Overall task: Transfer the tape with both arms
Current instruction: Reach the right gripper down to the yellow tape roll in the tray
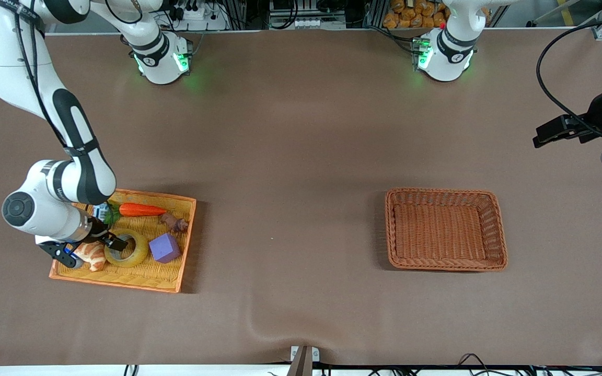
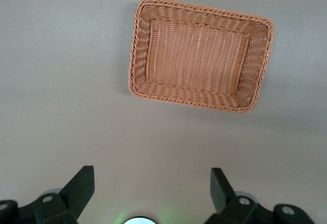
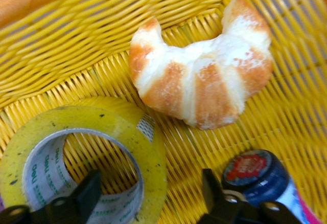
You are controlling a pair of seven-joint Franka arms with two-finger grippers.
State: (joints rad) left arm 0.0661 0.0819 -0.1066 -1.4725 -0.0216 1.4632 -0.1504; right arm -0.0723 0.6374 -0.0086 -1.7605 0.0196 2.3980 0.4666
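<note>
The tape (image 1: 126, 249), a yellowish ring with a pale core, lies flat in the yellow woven tray (image 1: 175, 271) between a croissant and a purple cube. My right gripper (image 1: 107, 240) is down in the tray, open. In the right wrist view it (image 3: 150, 193) straddles the wall of the tape (image 3: 82, 152), one finger inside the ring's hole and one outside; the jaws have not closed on it. My left gripper (image 2: 152, 188) is open and empty, held high over bare table at the left arm's end, where that arm waits.
The tray also holds the croissant (image 1: 91, 255), purple cube (image 1: 164, 247), carrot (image 1: 141, 209), a brown item (image 1: 174, 223) and a bottle with a red-marked dark blue cap (image 3: 258, 178) close to my right gripper's outer finger. An empty brown wicker basket (image 1: 497, 230) sits toward the left arm's end.
</note>
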